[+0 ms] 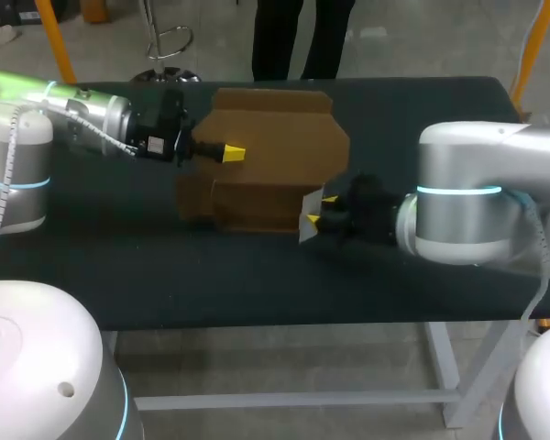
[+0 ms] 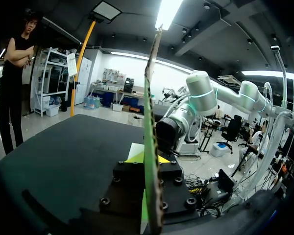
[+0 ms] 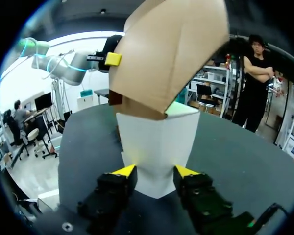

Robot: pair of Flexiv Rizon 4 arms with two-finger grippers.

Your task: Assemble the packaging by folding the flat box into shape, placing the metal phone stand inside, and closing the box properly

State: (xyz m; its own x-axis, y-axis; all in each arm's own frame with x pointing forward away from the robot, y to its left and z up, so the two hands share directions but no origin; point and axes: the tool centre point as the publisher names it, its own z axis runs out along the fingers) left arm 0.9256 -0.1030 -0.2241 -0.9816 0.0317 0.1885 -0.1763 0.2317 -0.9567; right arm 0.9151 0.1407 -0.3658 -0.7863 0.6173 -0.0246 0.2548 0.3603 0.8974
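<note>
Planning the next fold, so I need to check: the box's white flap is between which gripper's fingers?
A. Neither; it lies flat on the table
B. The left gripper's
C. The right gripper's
C: in the right wrist view the white flap stands between the yellow tips of the right gripper, while the left gripper pinches the brown box elsewhere.

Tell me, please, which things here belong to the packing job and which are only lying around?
Job: cardboard box; left claw, gripping the box; right claw, at the box's white flap.
Other: black table.
</note>
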